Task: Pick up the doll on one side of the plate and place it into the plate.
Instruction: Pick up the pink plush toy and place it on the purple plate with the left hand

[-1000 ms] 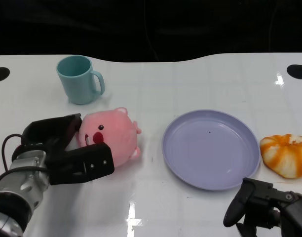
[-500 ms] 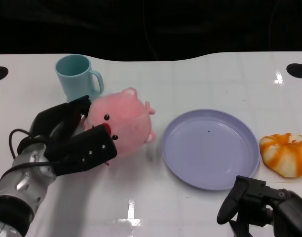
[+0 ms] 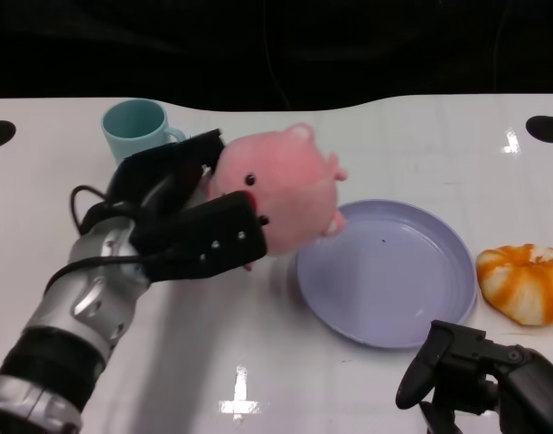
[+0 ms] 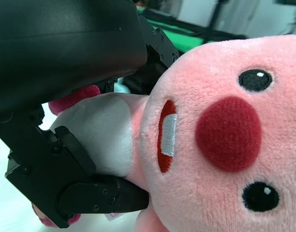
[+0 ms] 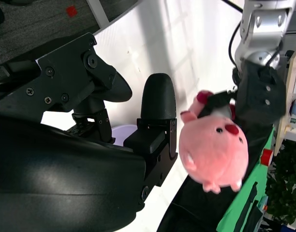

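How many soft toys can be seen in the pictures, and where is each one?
2. The pink doll is held by the left hand above the table, beside the plate's left rim. The orange toy lies on the table, right of the plate.

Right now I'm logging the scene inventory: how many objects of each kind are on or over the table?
Pink doll: 1
Purple plate: 1
Teal mug: 1
Orange-and-white plush: 1
Total: 4
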Tool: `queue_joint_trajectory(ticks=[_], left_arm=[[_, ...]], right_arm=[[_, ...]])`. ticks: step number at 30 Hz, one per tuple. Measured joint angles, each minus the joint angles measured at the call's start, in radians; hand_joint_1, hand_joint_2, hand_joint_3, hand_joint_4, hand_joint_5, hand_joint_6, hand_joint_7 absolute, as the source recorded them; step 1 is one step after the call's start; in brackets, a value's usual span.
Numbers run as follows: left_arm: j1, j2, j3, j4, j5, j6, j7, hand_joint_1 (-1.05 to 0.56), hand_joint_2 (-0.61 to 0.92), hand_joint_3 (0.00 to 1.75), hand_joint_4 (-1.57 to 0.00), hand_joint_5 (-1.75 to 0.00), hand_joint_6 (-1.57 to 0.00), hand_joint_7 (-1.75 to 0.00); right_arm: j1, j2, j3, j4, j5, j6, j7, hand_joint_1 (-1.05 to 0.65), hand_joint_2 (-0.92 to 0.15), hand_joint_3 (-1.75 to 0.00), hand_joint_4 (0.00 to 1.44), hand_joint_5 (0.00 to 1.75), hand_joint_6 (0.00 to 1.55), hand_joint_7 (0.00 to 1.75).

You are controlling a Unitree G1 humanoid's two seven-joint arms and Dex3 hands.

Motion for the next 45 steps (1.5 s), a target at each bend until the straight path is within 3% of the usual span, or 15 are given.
queue_joint_trajectory(ticks=[3,9,13,15,17,27,29,32,33,35,37,38,40,42,45], left_arm=[[-0.056,-0.049,-0.018,0.0,0.004,0.027,-0.022,-0.24,0.46,1.16,-0.97,-1.75,-0.78,-1.75],[-0.11,-0.133,-0.076,0.008,0.041,0.086,-0.049,-0.24,0.48,1.08,-0.93,-1.75,-0.69,-1.75],[-0.135,-0.172,-0.096,0.023,0.052,0.134,-0.065,-0.24,0.54,0.96,-0.92,-1.75,-0.73,-1.46],[-0.146,-0.189,-0.101,0.033,0.052,0.148,-0.07,-0.24,0.58,0.87,-0.91,-1.75,-0.68,-1.68],[-0.157,-0.216,-0.106,0.052,0.051,0.156,-0.071,-0.24,0.6,0.84,-0.88,-1.75,-0.65,-1.73],[-0.174,-0.303,-0.123,0.164,0.041,0.166,-0.081,-0.24,0.63,0.82,-0.86,-1.75,-0.65,-1.7],[-0.19,-0.306,-0.126,0.188,0.04,0.171,-0.118,-0.22,0.6,0.76,-0.78,-1.75,-0.71,-1.48],[-0.206,-0.305,-0.128,0.208,0.034,0.177,-0.178,-0.27,0.73,0.33,-0.69,-1.73,-0.85,-0.95],[-0.208,-0.305,-0.128,0.212,0.03,0.179,-0.193,-0.32,0.82,0.19,-0.67,-1.65,-0.86,-0.65],[-0.208,-0.305,-0.13,0.22,0.025,0.179,-0.224,-0.34,0.89,0.08,-0.67,-1.65,-0.9,-0.38],[-0.207,-0.303,-0.137,0.223,0.021,0.177,-0.253,-0.4,0.92,0.11,-0.62,-1.47,-0.73,-0.18],[-0.207,-0.302,-0.139,0.222,0.019,0.175,-0.269,-0.45,0.92,0.12,-0.46,-1.24,-0.64,-0.11],[-0.204,-0.295,-0.147,0.205,0.02,0.175,-0.307,-0.6,0.92,0.2,-0.32,-0.54,-0.46,-0.03],[-0.202,-0.284,-0.159,0.184,0.023,0.175,-0.335,-0.76,0.92,0.26,-0.21,-0.27,-0.28,-0.01],[-0.2,-0.26,-0.17,0.15,0.028,0.163,-0.351,-0.91,0.92,0.32,-0.08,-0.16,-0.14,0.0]], right_arm=[[0.006,0.0,-0.003,0.0,0.0,-0.007,0.0,-0.05,-0.58,-1.16,0.65,1.71,0.59,1.46],[0.012,-0.004,-0.005,-0.002,-0.002,-0.024,0.0,-0.06,-0.57,-1.17,0.66,1.71,0.6,1.48],[0.016,-0.005,-0.005,-0.005,-0.002,-0.024,0.0,-0.06,-0.57,-1.18,0.66,1.71,0.59,1.48],[0.019,-0.005,-0.006,-0.006,-0.002,-0.025,0.0,-0.05,-0.57,-1.18,0.65,1.72,0.59,1.49],[0.021,-0.005,-0.005,-0.008,-0.002,-0.025,0.0,-0.05,-0.57,-1.18,0.65,1.72,0.59,1.49],[0.027,-0.005,-0.002,-0.02,-0.007,-0.027,-0.005,-0.07,-0.56,-1.18,0.66,1.72,0.58,1.49],[0.028,-0.004,0.0,-0.023,-0.012,-0.026,-0.008,-0.07,-0.56,-1.18,0.66,1.71,0.58,1.48],[0.029,-0.004,0.003,-0.024,-0.018,-0.026,-0.009,-0.08,-0.56,-1.18,0.66,1.71,0.59,1.48],[0.029,-0.004,0.003,-0.025,-0.018,-0.026,-0.009,-0.08,-0.56,-1.18,0.66,1.71,0.59,1.48],[0.029,-0.004,0.003,-0.027,-0.018,-0.025,-0.01,-0.08,-0.56,-1.17,0.66,1.71,0.59,1.47],[0.03,-0.004,0.003,-0.028,-0.018,-0.025,-0.01,-0.07,-0.56,-1.18,0.66,1.7,0.59,1.47],[0.03,-0.004,0.003,-0.028,-0.018,-0.025,-0.01,-0.07,-0.56,-1.18,0.66,1.7,0.59,1.47],[0.03,-0.004,0.003,-0.028,-0.018,-0.026,-0.01,-0.07,-0.56,-1.19,0.66,1.7,0.6,1.47],[0.03,-0.004,0.003,-0.028,-0.018,-0.027,-0.01,-0.07,-0.55,-1.2,0.66,1.7,0.6,1.47],[0.029,-0.004,0.003,-0.028,-0.017,-0.026,-0.01,-0.06,-0.55,-1.2,0.66,1.71,0.6,1.47]])
